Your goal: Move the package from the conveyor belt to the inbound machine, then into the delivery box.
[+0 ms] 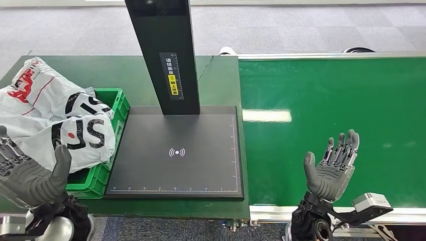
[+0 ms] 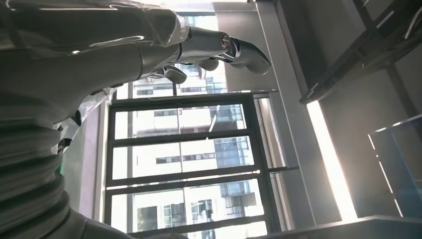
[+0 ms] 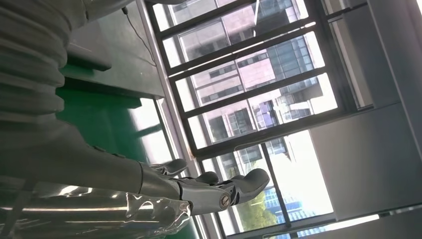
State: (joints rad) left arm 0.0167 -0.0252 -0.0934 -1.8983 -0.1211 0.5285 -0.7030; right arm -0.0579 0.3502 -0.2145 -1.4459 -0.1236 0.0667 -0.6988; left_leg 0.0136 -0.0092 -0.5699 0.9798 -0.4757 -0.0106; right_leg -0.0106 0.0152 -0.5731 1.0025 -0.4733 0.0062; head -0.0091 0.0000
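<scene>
Green belting covers the conveyor belt [image 1: 331, 115], which lies directly to the right of the inbound machine [image 1: 176, 155], and I see no package on the stretch in view. I take the inbound machine as my landmark: a flat black scanning plate with a white signal mark at its centre and a black post [image 1: 163, 50] rising from its far edge, a yellow label on the post. Touching the plate's left edge is the delivery box [image 1: 108, 135], a green crate. White plastic packages [image 1: 55, 118] with black and red print are heaped in it, spilling above its rim and over its far side onto the dark green table [image 1: 216, 75].

My right hand [image 1: 332, 168] is held up over the near edge of the belt, right of the plate, palm toward the machine, fingers spread and upright, holding nothing. My left hand [image 1: 27, 175] is raised at the near left corner, just in front of the crate, thumb up and fingers apart, also empty; it touches no package. Both wrist views look past the fingers to large windows [image 2: 184, 159].
</scene>
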